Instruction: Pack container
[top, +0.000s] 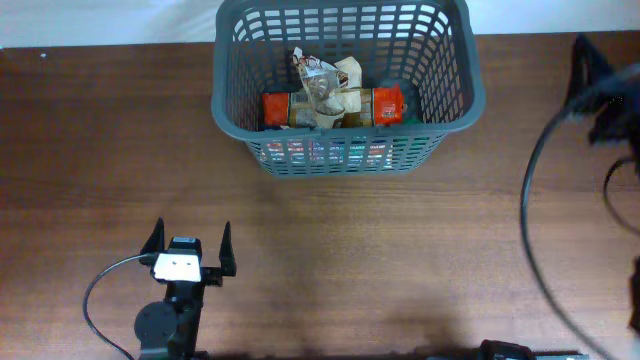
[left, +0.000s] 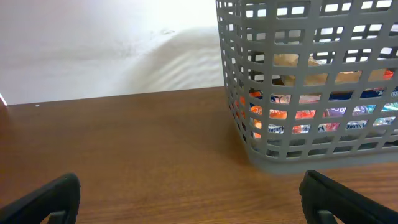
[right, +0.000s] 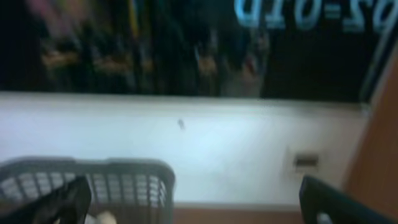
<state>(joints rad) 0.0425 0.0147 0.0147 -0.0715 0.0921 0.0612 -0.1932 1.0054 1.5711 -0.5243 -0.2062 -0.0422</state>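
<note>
Container (top: 300, 155) on far middle of counter (top: 420, 260), packets (top: 335, 105) inside. I judge it light, stiff, slotted walls grippable; thick rim best hold. My left tool (top: 190, 240) spread apart, empty, well short. My right tool (right: 196, 202) likewise apart, empty.

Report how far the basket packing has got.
Done: packets lie inside the basket. In hand: nothing; the left hand and right hand are both open and empty. Left: I see no loose packets on the table, so the packing looks about finished.
</note>
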